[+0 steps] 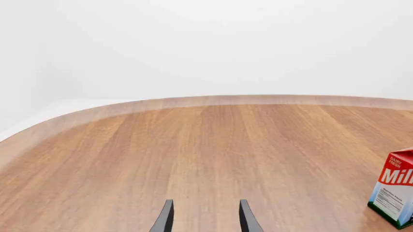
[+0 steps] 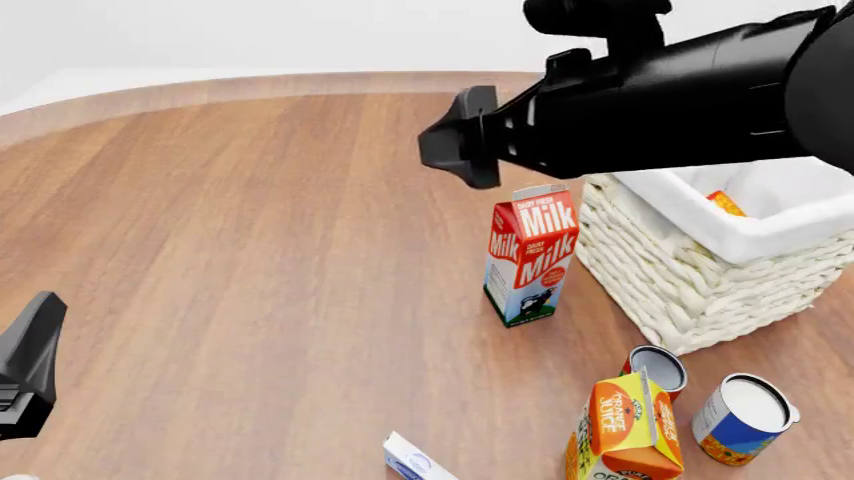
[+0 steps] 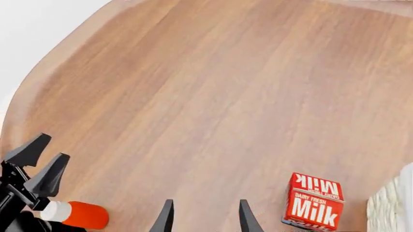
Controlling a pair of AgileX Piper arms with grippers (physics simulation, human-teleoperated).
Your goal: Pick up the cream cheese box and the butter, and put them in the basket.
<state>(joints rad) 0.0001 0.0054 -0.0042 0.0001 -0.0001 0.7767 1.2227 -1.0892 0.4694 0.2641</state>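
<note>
Our right claw (image 3: 205, 217) hangs released and empty high above the table (image 2: 267, 250), its fingers parted. The basket (image 2: 694, 270) sits just below and behind it, the butter (image 2: 726, 203) lying inside against the cloth liner. A milk carton (image 2: 531, 255) stands upright beneath the claw, just beside the basket. Well apart toward our side, the cream cheese box (image 2: 416, 462) lies on the table. Our left claw (image 1: 205, 218), also released, hovers far from both.

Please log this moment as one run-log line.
left gripper: open, empty | right gripper: open, empty | butter: in basket | cream cheese box: on table
</note>
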